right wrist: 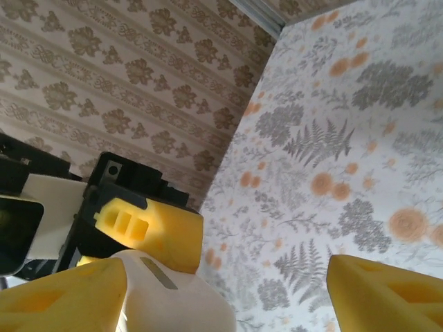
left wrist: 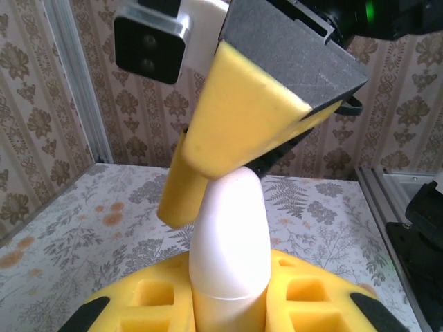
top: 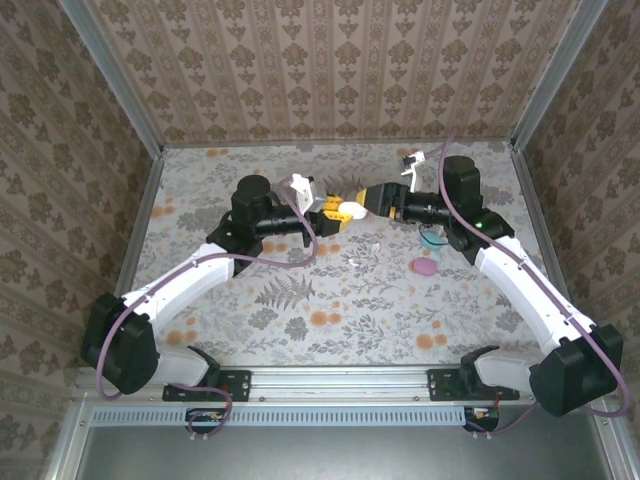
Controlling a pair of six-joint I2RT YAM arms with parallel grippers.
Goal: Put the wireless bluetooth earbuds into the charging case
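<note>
Gripping a white pebble-shaped plastic charging case point(left wrist: 228, 235) upright in the clenched left gripper point(top: 328, 208), centre of frame; right gripper point(top: 362, 200) released, jaws spread wide at its top; lower right on the floral tabletop point(top: 300, 300), pink oval plastic case point(top: 424, 266); nearby, tiny white speck point(top: 352, 258), too small to identify.

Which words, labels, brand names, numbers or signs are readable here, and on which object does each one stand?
None can be read.
The white charging case held by the left gripper looks plain; the grey strip on it bears no legible mark.
The wallpaper and the table cover carry only floral patterns.
</note>
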